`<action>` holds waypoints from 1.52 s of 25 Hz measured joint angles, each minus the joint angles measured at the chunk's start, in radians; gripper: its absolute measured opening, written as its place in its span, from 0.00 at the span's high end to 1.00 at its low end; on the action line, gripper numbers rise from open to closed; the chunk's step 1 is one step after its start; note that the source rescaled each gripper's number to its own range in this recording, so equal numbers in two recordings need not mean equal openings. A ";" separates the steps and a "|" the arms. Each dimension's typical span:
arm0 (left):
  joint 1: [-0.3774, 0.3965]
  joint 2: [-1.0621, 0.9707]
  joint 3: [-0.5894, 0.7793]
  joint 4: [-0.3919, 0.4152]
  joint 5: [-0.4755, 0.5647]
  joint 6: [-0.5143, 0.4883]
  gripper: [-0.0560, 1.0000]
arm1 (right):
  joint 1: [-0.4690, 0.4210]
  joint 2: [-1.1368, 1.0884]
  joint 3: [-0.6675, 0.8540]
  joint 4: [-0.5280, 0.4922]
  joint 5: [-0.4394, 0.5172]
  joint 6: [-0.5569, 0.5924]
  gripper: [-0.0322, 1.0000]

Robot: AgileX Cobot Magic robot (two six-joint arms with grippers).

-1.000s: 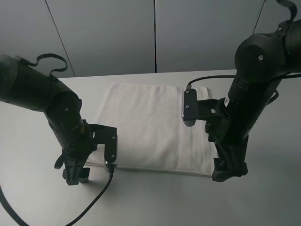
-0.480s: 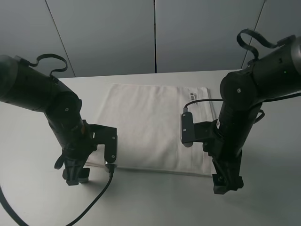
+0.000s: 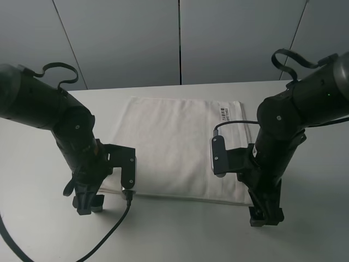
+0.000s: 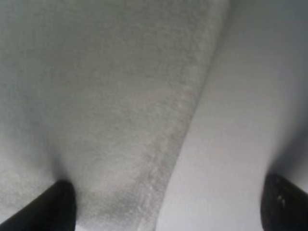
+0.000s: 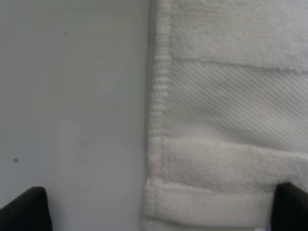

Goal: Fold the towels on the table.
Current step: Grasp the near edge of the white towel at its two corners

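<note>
Towel (image 3: 174,144) flat on table (image 3: 180,232); label (image 3: 222,113) print unreadable. Left fingers (image 4: 53,207) wide, right fingers (image 5: 24,211) wide.

White terry towel (image 3: 169,147), centre frame; diagonal-ribbed woven band (image 5: 231,101); white label (image 3: 224,113), dark print. Plain white table (image 3: 322,180). Black left arm (image 3: 65,125), right arm (image 3: 289,120). Grey panelled wall (image 3: 125,38), top.

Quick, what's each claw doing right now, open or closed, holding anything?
Left claw: open, holding nothing, its tips spread either side of the towel edge.
Right claw: open, holding nothing, its tips spread across the towel's edge.
</note>
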 joint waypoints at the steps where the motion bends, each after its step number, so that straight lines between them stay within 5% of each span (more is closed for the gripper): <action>1: 0.000 0.000 0.000 0.000 0.000 0.000 0.01 | 0.002 0.002 0.000 0.000 -0.006 0.003 0.02; 13: 0.000 0.001 0.000 0.000 -0.002 0.000 0.01 | 0.002 0.026 0.000 -0.047 -0.092 0.080 0.46; 20: 0.000 0.001 0.000 0.000 -0.002 0.000 0.01 | 0.000 0.029 -0.006 -0.051 -0.140 0.092 0.97; 32: 0.000 0.001 0.000 0.000 -0.012 0.000 0.03 | 0.000 0.029 -0.006 -0.049 -0.140 0.092 0.97; 34: 0.000 0.001 0.000 0.000 -0.023 0.000 0.14 | 0.000 0.029 -0.006 -0.044 -0.140 0.094 0.97; 38: 0.000 0.001 0.000 0.022 -0.056 -0.016 0.58 | 0.000 0.029 -0.006 -0.037 -0.140 0.116 0.97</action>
